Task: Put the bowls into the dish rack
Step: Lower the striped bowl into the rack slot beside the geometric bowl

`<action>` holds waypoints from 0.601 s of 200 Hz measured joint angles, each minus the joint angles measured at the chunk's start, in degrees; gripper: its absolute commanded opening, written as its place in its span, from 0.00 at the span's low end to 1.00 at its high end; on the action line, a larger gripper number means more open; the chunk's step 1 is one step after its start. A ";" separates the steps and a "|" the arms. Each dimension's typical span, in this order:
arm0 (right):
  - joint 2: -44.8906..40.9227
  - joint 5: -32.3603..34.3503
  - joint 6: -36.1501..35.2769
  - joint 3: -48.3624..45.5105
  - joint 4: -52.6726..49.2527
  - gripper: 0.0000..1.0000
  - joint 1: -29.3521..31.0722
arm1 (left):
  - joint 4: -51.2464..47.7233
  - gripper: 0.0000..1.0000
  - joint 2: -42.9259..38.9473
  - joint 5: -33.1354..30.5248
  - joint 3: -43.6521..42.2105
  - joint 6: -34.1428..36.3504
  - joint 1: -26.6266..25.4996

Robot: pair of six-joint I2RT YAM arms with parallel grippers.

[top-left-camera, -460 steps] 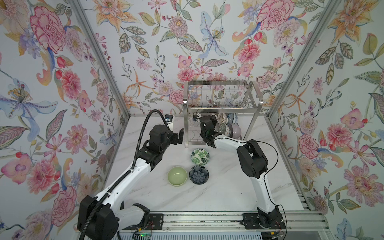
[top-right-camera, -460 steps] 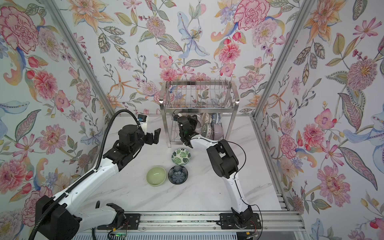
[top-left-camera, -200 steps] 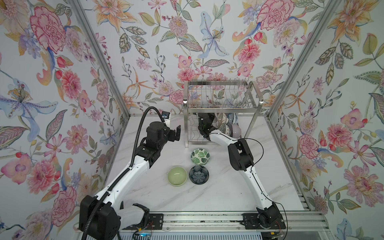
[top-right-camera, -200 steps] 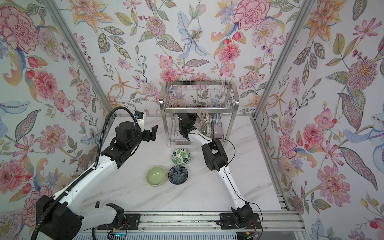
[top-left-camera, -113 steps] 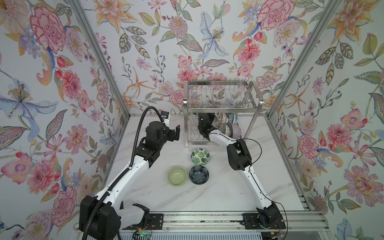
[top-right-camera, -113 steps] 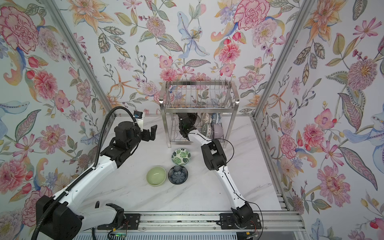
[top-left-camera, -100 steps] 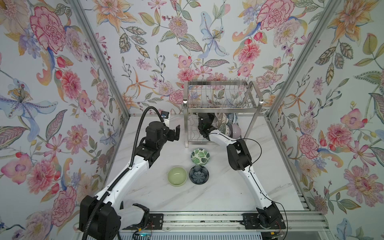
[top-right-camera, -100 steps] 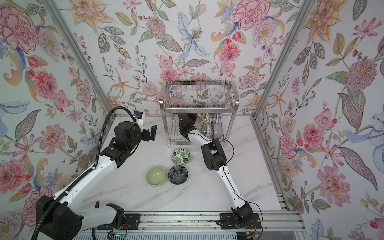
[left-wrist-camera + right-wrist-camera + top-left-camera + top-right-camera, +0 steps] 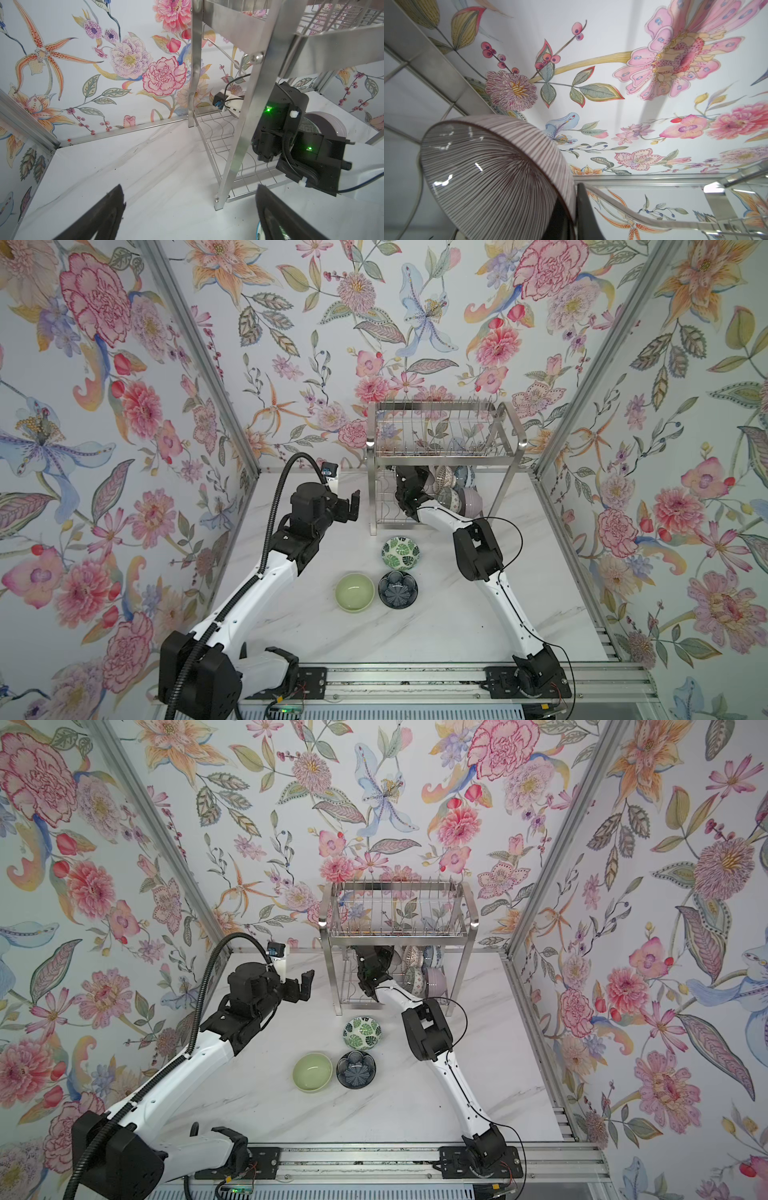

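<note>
The dish rack [image 9: 440,448] [image 9: 395,928] stands at the back of the table. My right gripper [image 9: 409,483] [image 9: 572,199] reaches into its lower tier, shut on the rim of a purple-lined bowl [image 9: 492,176] held tilted. To its right on that tier lean several bowls, among them a white lattice one [image 9: 444,479] and a lilac one [image 9: 469,501] [image 9: 324,124]. In front of the rack, a green leaf bowl [image 9: 400,552], a pale green bowl [image 9: 354,592] and a navy bowl [image 9: 397,589] sit upright on the table. My left gripper [image 9: 347,508] [image 9: 190,187] hangs open and empty left of the rack.
The rack's flat front leg [image 9: 239,145] stands close to my left gripper, with the right arm's black wrist [image 9: 291,135] behind it. Floral walls close in the marble table [image 9: 457,626] on three sides. The right arm's elbow [image 9: 476,549] is right of the leaf bowl.
Since the earliest frames my right gripper has pushed deeper into the lower tier with its bowl, and my left gripper has drawn back slightly. Nothing visibly moves in the last half second.
</note>
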 measured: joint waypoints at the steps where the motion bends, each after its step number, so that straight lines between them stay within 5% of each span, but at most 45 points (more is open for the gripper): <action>1: -0.02 0.02 0.00 0.00 0.00 0.09 0.00 | 0.00 0.99 0.00 0.00 0.02 0.00 0.02; 120: -0.20 -0.48 0.04 -0.81 -0.07 0.15 1.31 | 0.04 1.00 -0.04 0.24 -0.74 -0.02 0.39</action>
